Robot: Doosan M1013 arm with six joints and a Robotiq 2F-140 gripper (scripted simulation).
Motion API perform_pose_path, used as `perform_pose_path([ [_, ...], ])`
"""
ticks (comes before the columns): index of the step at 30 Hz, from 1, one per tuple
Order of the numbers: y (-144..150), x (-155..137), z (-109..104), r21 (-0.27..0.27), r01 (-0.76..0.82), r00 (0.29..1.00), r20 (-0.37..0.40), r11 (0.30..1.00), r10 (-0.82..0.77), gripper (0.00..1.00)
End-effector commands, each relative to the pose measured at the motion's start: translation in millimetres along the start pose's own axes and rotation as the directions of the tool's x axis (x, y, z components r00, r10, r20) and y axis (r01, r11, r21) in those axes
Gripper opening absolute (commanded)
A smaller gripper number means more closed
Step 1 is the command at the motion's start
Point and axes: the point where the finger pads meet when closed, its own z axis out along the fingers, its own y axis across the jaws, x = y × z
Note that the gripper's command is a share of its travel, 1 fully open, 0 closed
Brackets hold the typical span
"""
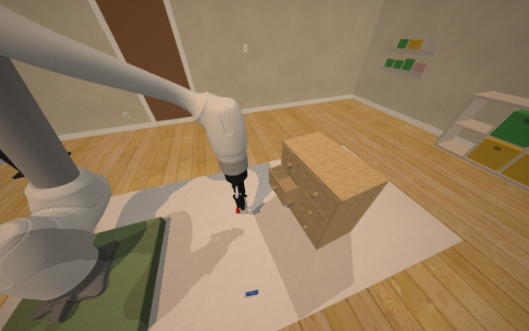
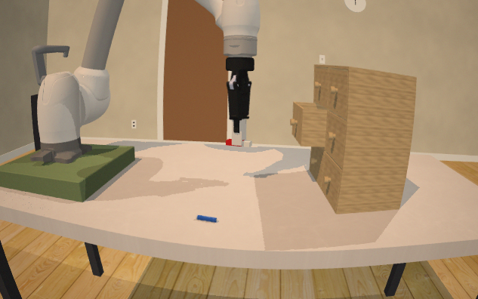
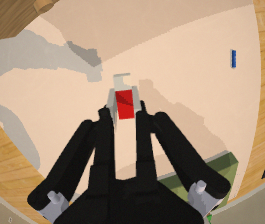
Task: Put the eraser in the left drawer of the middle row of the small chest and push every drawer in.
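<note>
The eraser (image 1: 237, 211) (image 2: 229, 143) (image 3: 125, 106), white with a red sleeve, is held between the fingertips. My gripper (image 1: 242, 209) (image 2: 236, 138) (image 3: 124, 95) is shut on it, pointing down above the table. The fingers partly hide the eraser in the top and exterior views. The small wooden chest (image 1: 333, 167) (image 2: 377, 140) (image 3: 3, 20) stands upright, to the right of the gripper in the top and exterior views. Its left middle-row drawer (image 1: 292, 196) (image 2: 314, 126) is pulled partway out and looks level. The other visible drawers look pushed in. The open drawer's inside shows only partly, in the top view.
A small blue cylinder (image 1: 251, 293) (image 2: 207, 218) (image 3: 233, 59) lies on the table, well away from the gripper. The arm stands on a green base block (image 1: 137, 267) (image 2: 48, 170) (image 3: 223, 167). The open drawer juts out toward the gripper's side of the chest, above the tabletop.
</note>
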Motion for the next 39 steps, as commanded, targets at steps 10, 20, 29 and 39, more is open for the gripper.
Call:
perform_pose_path([
  [10,13,21,1,0.038,0.349,0.937,0.011,0.936,-0.349,0.11],
  [20,13,21,-7,0.038,0.349,0.937,0.011,0.936,-0.35,0.11],
  [29,14,22,-37,0.038,0.349,0.937,0.011,0.936,-0.35,0.11],
  [39,15,23,-78,0.038,0.349,0.937,0.011,0.936,-0.35,0.11],
])
